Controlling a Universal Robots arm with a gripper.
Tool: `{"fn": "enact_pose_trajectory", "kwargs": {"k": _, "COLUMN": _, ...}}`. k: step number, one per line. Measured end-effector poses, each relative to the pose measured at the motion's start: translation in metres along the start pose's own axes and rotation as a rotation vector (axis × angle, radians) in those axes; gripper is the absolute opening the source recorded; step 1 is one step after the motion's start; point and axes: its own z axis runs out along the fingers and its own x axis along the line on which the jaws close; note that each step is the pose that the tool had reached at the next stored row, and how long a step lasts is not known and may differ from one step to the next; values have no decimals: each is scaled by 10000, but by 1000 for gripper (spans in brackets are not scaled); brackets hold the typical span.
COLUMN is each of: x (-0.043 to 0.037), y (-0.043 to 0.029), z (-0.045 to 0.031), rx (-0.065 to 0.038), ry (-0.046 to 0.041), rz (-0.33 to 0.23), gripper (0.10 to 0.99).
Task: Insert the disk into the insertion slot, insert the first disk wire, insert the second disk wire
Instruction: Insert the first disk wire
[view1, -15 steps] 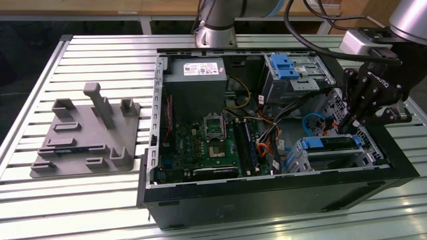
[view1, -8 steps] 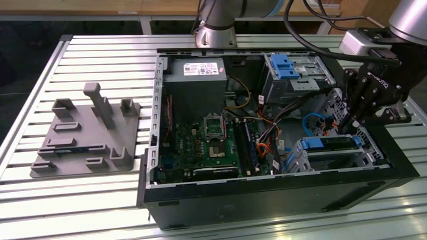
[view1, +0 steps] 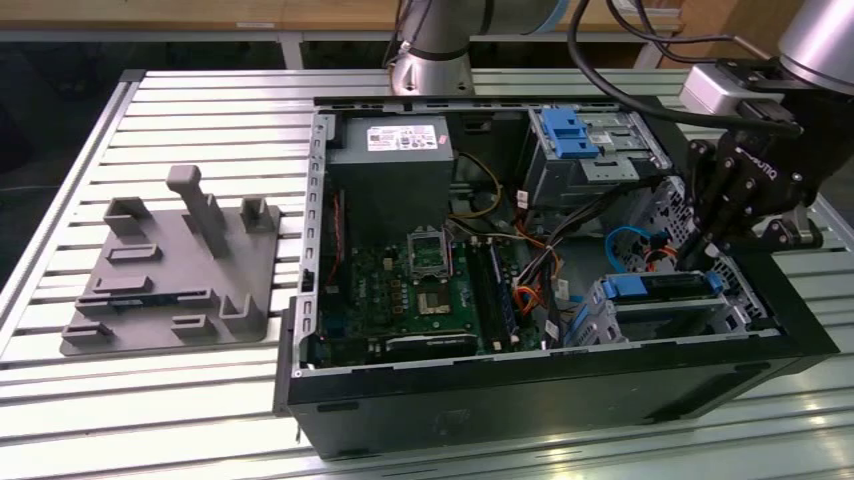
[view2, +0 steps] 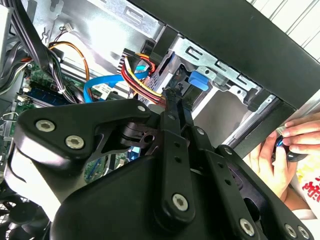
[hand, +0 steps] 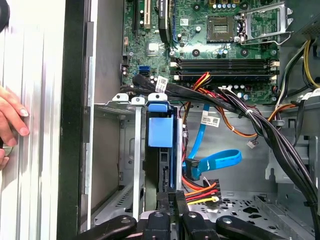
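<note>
Open black metal computer case (view1: 534, 385) on the slatted aluminium counter (view1: 200, 110), by the edge at the exterior view's right. Inside: green motherboard (view1: 400, 300); grey power-supply box (view1: 394, 165); tall grey metal bay (view1: 607, 160) bearing a small blue plastic bracket (view1: 571, 133); looped blue flat cable (hand: 215, 161). Grey plastic fixture plate with upright posts (view1: 160, 280) near the opposite edge.

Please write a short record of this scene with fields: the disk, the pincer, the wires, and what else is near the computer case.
disk: seated in the insertion slot, blue carrier end showing
pincer: low inside the computer case, at the disk's end
red-yellow wires: right beside the pincer
blue wire: loose loop next to the slot
hand: outside the case wall
fixture plate: on the table, exterior view's left
</note>
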Motion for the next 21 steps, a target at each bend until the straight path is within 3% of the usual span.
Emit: {"fn": "enact_pose_trajectory", "kwargs": {"k": 21, "x": 28, "y": -1, "z": 24, "rx": -11, "ry": -6, "rz": 105, "gripper": 165}}
